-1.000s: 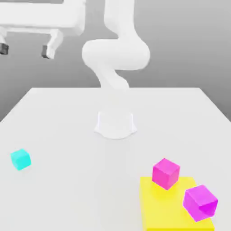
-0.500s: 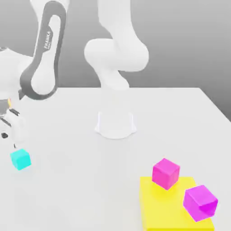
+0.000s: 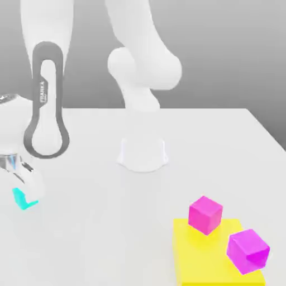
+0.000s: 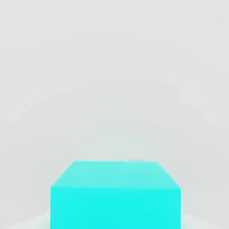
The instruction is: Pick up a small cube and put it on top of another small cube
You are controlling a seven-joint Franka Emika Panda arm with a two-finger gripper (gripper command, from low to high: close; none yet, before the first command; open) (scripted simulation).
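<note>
You've got the white two-finger gripper (image 3: 23,192) down low at the desk's edge on the exterior view's left, and the small plain cyan cube (image 3: 20,198) sits right there on the flat white desk (image 3: 100,223), partly covered by a white finger (image 3: 31,187) in front of it. A sliver of cyan shows beside that finger and under it. From the hand view the cyan cube (image 4: 115,197) is close up, squarely facing the camera, resting on the pale surface. You can't tell from either view whether the fingers are pressing the cube's sides or merely standing beside it, so exactly how wide they stand and whether anything is gripped cannot be told.

Look to the corner of the desk nearest the camera, on the exterior view's right: a flat yellow square pad (image 3: 192,262) lies there. A pink-magenta cube (image 3: 205,214) rests at that pad's far edge, and a purple-magenta cube (image 3: 248,251) sits on the pad just beside it, closer to the desk's right edge, turned at an angle. Both are well apart from the cyan cube, with the whole width of the desk between them.

The arm's round white base (image 3: 143,153) stands mid-desk toward the far edge, and the grey-striped white forearm link (image 3: 47,100) hangs steeply down toward the gripper.
</note>
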